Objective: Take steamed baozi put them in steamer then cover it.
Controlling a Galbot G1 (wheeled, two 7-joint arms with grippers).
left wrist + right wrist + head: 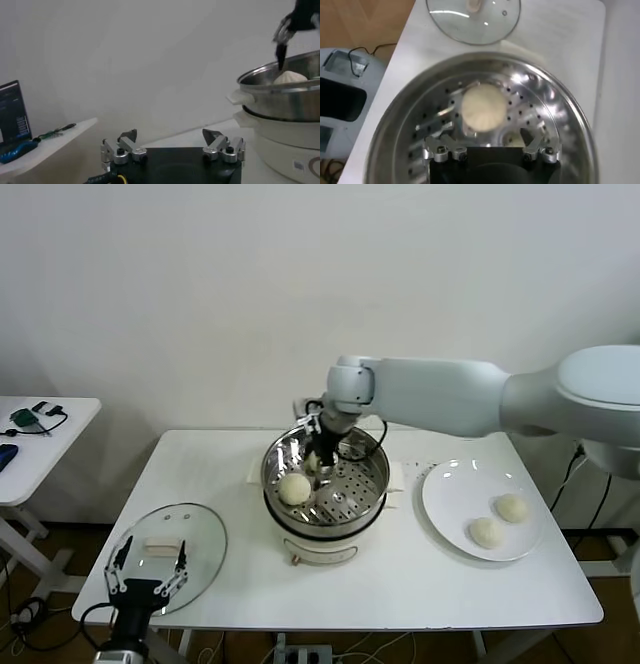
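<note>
Two domed cream-white baozi (295, 488) lay in the shiny steel steamer (350, 489); right gripper (316, 465) hovered inside, fingers spread; left gripper (147, 576) waited, fingers spread.

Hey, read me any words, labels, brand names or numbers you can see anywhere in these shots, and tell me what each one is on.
No text can be read in any view.
Steamer: a small mark on the front of its white base, too small to read.
Screen beside the side table: lines of text, too blurred to read.
Cover, plate, baozi: no markings visible.

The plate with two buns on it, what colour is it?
The plate is plain white, clearest in the head view.
</note>
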